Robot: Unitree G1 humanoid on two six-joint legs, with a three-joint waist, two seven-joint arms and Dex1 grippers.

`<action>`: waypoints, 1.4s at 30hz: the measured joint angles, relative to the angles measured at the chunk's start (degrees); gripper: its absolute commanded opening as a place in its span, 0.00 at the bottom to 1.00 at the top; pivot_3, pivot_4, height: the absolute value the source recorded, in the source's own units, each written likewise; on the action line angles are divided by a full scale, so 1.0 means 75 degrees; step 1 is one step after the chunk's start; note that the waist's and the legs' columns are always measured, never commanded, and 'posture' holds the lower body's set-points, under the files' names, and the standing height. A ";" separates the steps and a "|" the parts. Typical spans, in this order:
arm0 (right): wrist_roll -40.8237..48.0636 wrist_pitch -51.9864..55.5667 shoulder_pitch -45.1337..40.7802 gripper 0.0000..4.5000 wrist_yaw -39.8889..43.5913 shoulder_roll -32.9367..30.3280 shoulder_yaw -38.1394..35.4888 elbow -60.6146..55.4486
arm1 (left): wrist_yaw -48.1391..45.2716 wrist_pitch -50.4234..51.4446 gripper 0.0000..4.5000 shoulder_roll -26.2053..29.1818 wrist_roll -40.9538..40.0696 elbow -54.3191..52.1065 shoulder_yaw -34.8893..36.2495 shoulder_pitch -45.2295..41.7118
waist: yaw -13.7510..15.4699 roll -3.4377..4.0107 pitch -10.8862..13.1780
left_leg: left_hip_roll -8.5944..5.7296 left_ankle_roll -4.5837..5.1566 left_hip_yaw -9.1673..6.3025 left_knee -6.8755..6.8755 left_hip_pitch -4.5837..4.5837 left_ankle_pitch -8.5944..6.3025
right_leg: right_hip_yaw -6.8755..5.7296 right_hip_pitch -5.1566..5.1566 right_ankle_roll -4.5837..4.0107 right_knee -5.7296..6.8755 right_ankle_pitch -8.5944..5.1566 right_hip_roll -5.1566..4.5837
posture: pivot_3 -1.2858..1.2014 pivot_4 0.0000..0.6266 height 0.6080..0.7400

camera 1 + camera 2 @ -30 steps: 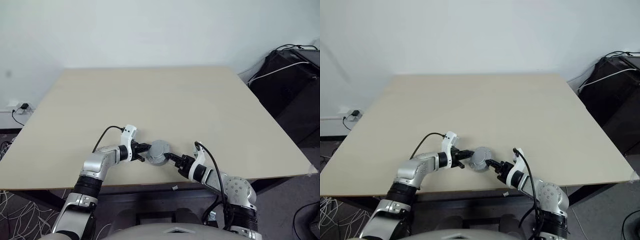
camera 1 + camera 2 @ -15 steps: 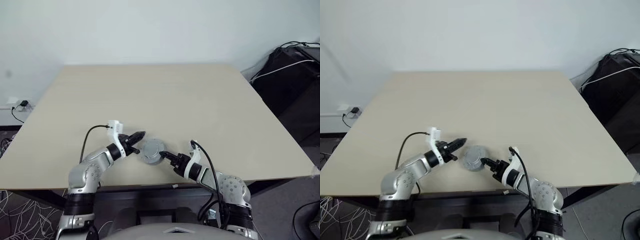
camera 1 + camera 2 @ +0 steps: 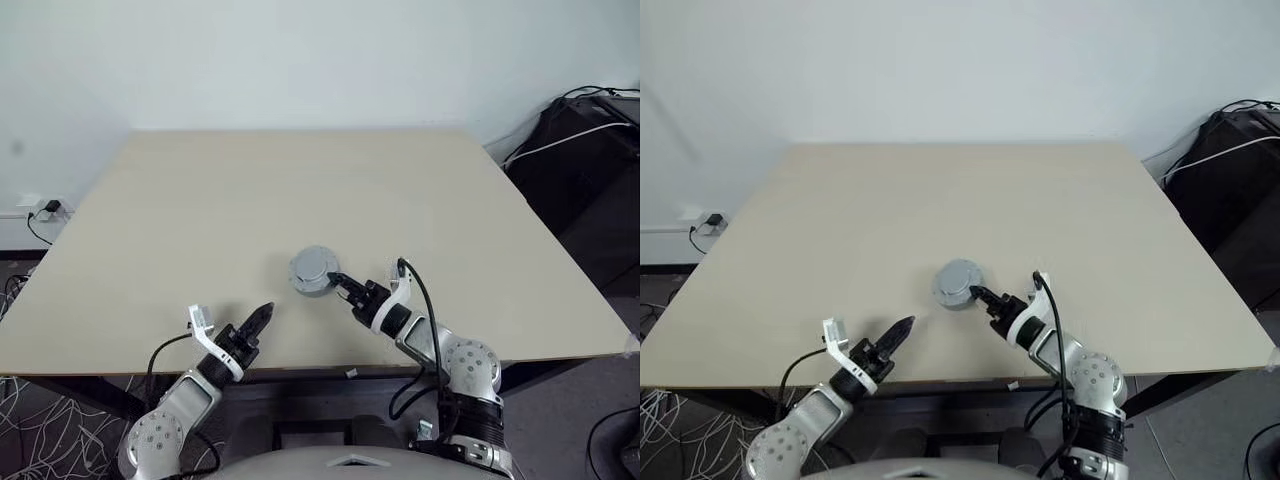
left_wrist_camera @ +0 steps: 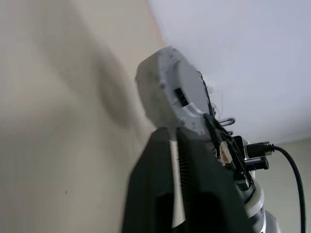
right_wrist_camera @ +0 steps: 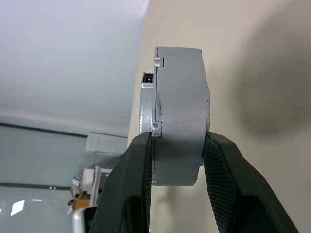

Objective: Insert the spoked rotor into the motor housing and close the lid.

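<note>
**Left arm pulled back from the closed motor unit; right fingers hold it alone**

Since a second ago the left gripper [image 3: 262,316] has moved away from the motor housing [image 5: 179,116] and drawn back toward the near edge of the desk [image 3: 200,200]. It now hovers well apart from the unit, which has been carried slightly farther up the desk. Its black tapered fingers [image 4: 160,194] lie close together, with only a thin slit between them in the left wrist view, and nothing sits in that slit.

The right gripper [image 3: 336,281] clamps the unit. In the right wrist view its two ribbed black fingers [image 5: 141,160] press on the opposite flat faces of the grey disc, one on each side. Seen edge-on, the disc is a thick round puck of matte silvery-grey metal with small square tabs along the seam. The lid [image 5: 147,107] lies shut against the housing as a thinner layer. The spoked rotor cannot be seen with the casing closed.

From the head views the unit is a round disc with a smaller raised round step [image 3: 958,281], held near the middle of the desk's near half, just left of the right fingers.

The desk is a pale beige, matte, flat board. Dark equipment with white cables [image 3: 585,150] stands beyond its far right corner.
</note>
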 measured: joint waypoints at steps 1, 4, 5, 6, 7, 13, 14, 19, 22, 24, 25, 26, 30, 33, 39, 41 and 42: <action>0.0062 0.0006 -0.0030 0.27 -0.0033 -0.0004 0.0047 -0.0021 | 0.0081 0.0020 0.34 -0.0003 -0.0223 0.0032 0.0035 0.0020 | -0.0005 0.0001 0.0000 | 0.0001 0.0000 0.0000 0.0000 0.0000 0.0000 | 0.0000 -0.0001 0.0000 0.0000 0.0000 0.0000 | 0.52 0.00 1.00; 0.0270 0.0033 -0.0090 0.27 -0.0084 -0.0012 0.0115 -0.0072 | 0.0219 0.0021 0.56 -0.0006 -0.0810 0.0072 0.0126 0.0044 | -0.0008 0.0001 0.0000 | 0.0001 0.0000 0.0000 0.0000 0.0000 0.0000 | -0.0001 -0.0001 -0.0001 0.0000 0.0000 0.0003 | 0.52 0.00 1.00; 0.0325 0.0042 -0.0095 0.27 -0.0100 -0.0014 0.0136 -0.0086 | 0.0270 0.0023 0.64 -0.0005 -0.0981 0.0092 0.0145 0.0050 | -0.0008 0.0001 0.0000 | 0.0000 0.0000 0.0000 -0.0001 0.0000 0.0000 | 0.0000 -0.0001 -0.0001 0.0000 0.0000 0.0002 | 0.52 0.00 1.00; 0.0367 0.0049 -0.0100 0.27 -0.0124 -0.0017 0.0159 -0.0088 | 0.0287 0.0032 0.71 -0.0005 -0.1103 0.0122 0.0149 0.0054 | -0.0008 0.0001 0.0000 | -0.0001 0.0000 0.0001 0.0000 0.0000 0.0000 | 0.0000 -0.0001 -0.0001 0.0000 0.0000 0.0003 | 0.52 0.00 1.00; 0.0429 0.0055 -0.0106 0.27 -0.0165 -0.0021 0.0190 -0.0088 | 0.0308 0.0053 0.79 -0.0005 -0.1259 0.0152 0.0144 0.0070 | -0.0011 0.0001 0.0000 | -0.0001 0.0000 0.0002 0.0000 -0.0001 0.0000 | 0.0001 -0.0001 -0.0001 0.0000 0.0000 0.0002 | 0.52 0.00 1.00; 0.0801 0.0209 -0.0107 0.27 -0.0333 -0.0031 0.0251 -0.0090 | 0.0335 0.0095 1.00 -0.0017 -0.2072 0.0235 0.0091 0.0212 | -0.0027 0.0001 0.0000 | -0.0001 0.0000 0.0002 0.0000 0.0001 0.0000 | 0.0001 -0.0001 -0.0003 0.0000 -0.0001 0.0004 | 0.52 0.00 1.00; 0.0855 0.0238 -0.0090 0.27 -0.0355 -0.0032 0.0268 -0.0091 | 0.0342 0.0098 1.00 -0.0020 -0.2192 0.0236 0.0070 0.0226 | -0.0031 0.0001 0.0000 | 0.0000 0.0000 0.0002 0.0000 0.0000 0.0000 | 0.0001 -0.0001 -0.0003 0.0000 -0.0001 0.0004 | 0.52 0.00 1.00; 0.1202 0.0567 0.0097 0.27 -0.0468 -0.0049 0.0383 -0.0124 | 0.0444 0.0061 1.00 -0.0028 -0.2631 0.0265 -0.0083 0.0254 | -0.0037 0.0002 0.0000 | -0.0001 0.0000 0.0002 0.0000 0.0000 0.0000 | 0.0002 -0.0001 -0.0005 0.0000 -0.0002 0.0004 | 0.52 0.00 1.00; 0.1455 0.0742 0.0138 0.27 -0.0545 -0.0092 0.0437 -0.0201 | 0.0488 0.0036 1.00 -0.0030 -0.2839 0.0327 -0.0109 0.0254 | -0.0040 0.0002 0.0001 | -0.0001 0.0000 0.0002 0.0000 0.0000 0.0000 | 0.0002 0.0000 -0.0005 0.0000 -0.0002 0.0004 | 0.52 0.00 1.00; 0.1666 0.0829 0.0157 0.27 -0.0581 -0.0115 0.0464 -0.0265 | 0.0541 0.0009 1.00 -0.0030 -0.2993 0.0431 -0.0165 0.0249 | -0.0042 0.0002 0.0001 | -0.0001 0.0000 0.0002 0.0001 0.0001 0.0000 | 0.0002 0.0000 -0.0005 -0.0001 -0.0002 0.0004 | 0.52 0.00 1.00; 0.1743 0.0863 0.0173 0.27 -0.0607 -0.0125 0.0493 -0.0285 | 0.0562 -0.0001 1.00 -0.0030 -0.3022 0.0476 -0.0190 0.0247 | -0.0044 0.0001 0.0000 | -0.0002 0.0000 0.0002 0.0001 0.0001 0.0000 | 0.0001 0.0000 -0.0005 0.0000 -0.0002 0.0004 | 0.52 0.00 1.00; 0.1833 0.0890 0.0191 0.27 -0.0644 -0.0132 0.0514 -0.0287 | 0.0581 -0.0005 1.00 -0.0030 -0.3070 0.0529 -0.0226 0.0244 | -0.0046 0.0002 0.0000 | -0.0002 0.0000 0.0002 0.0001 0.0000 0.0000 | 0.0001 0.0000 -0.0006 -0.0001 -0.0002 0.0004 | 0.52 0.00 1.00; 0.2176 0.0961 0.0283 0.27 -0.0748 -0.0254 0.0578 -0.0287 | 0.0595 -0.0100 1.00 -0.0029 -0.3146 0.0618 -0.0329 0.0226 | -0.0043 0.0001 0.0000 | -0.0003 0.0000 0.0002 0.0001 0.0000 0.0000 | 0.0001 0.0001 -0.0006 -0.0002 -0.0002 0.0004 | 0.52 0.00 1.00; 0.2468 0.1092 0.0393 0.27 -0.0856 -0.0388 0.0675 -0.0336 | 0.0590 -0.0156 1.00 -0.0025 -0.3154 0.0683 -0.0385 0.0203 | -0.0045 0.0002 0.0001 | -0.0004 0.0000 0.0002 0.0001 0.0000 0.0000 | 0.0001 0.0000 -0.0008 -0.0002 -0.0003 0.0005 | 0.52 0.00 1.00; 0.2699 0.1209 0.0476 0.27 -0.0991 -0.0631 0.0944 -0.0336 | 0.0515 -0.0313 1.00 0.0010 -0.3153 0.0739 -0.0430 -0.0002 | -0.0043 0.0001 0.0000 | -0.0006 0.0000 0.0004 0.0004 0.0000 0.0000 | 0.0001 0.0001 -0.0010 -0.0002 -0.0002 0.0006 | 0.52 0.00 1.00; 0.2739 0.1202 0.0482 0.27 -0.0999 -0.0676 0.0988 -0.0336 | 0.0474 -0.0324 0.96 0.0014 -0.3152 0.0745 -0.0430 -0.0027 | -0.0042 0.0001 0.0000 | -0.0007 0.0001 0.0004 0.0004 0.0000 0.0000 | 0.0002 0.0001 -0.0010 -0.0003 -0.0002 0.0006 | 0.52 0.00 1.00; 0.2761 0.1199 0.0491 0.27 -0.1003 -0.0709 0.1023 -0.0336 | 0.0456 -0.0325 0.91 0.0016 -0.3152 0.0751 -0.0431 -0.0035 | -0.0040 0.0001 0.0000 | -0.0008 0.0001 0.0004 0.0004 0.0000 0.0000 | 0.0002 0.0001 -0.0010 -0.0003 -0.0002 0.0006 | 0.52 0.00 1.00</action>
